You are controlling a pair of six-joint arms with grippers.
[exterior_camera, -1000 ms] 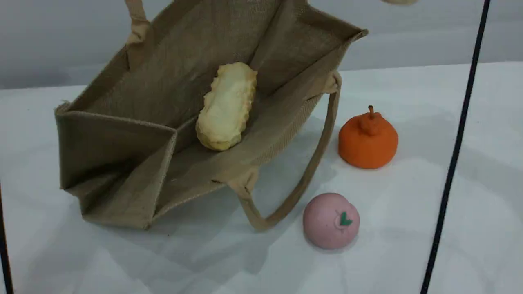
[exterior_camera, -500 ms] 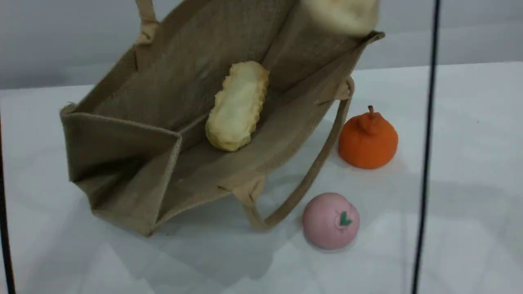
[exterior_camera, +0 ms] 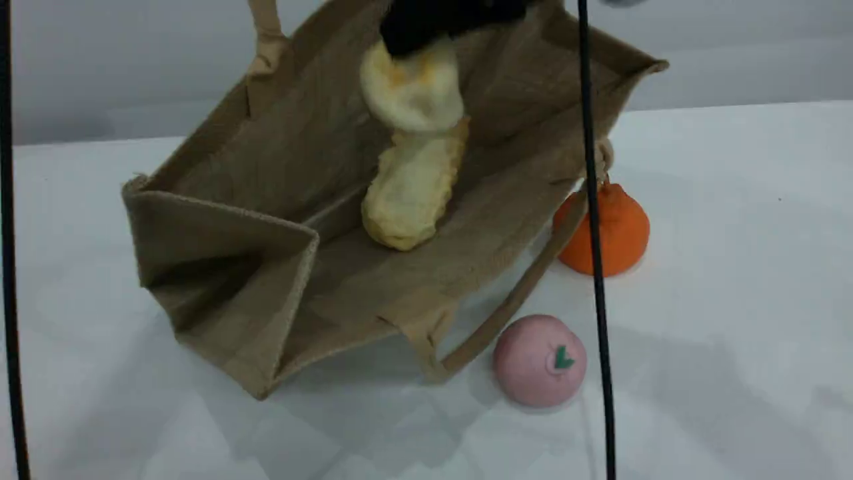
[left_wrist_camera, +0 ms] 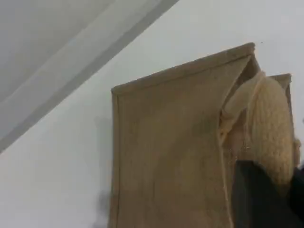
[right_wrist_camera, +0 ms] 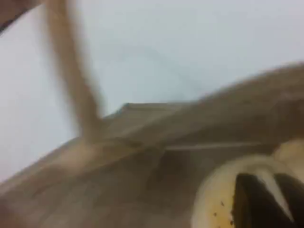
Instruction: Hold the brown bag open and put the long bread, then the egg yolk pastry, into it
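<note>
Egg yolk pastry [exterior_camera: 412,90] clamped in right gripper [exterior_camera: 426,30], over brown bag [exterior_camera: 280,200]; left gripper [left_wrist_camera: 266,194] pinching bag handle [left_wrist_camera: 273,128]

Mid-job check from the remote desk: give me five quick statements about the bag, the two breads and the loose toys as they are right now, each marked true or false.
1. The long bread lies inside the brown bag. True.
2. The egg yolk pastry rests on the table beside the pink ball. False: the right gripper holds it above the long bread, within the bag's opening.
3. The left gripper is shut on a bag handle. True.
4. The pink ball is inside the bag. False: it sits on the table, outside, by the lower handle.
5. The orange pear-shaped toy stands on the table at the bag's right. True.
</note>
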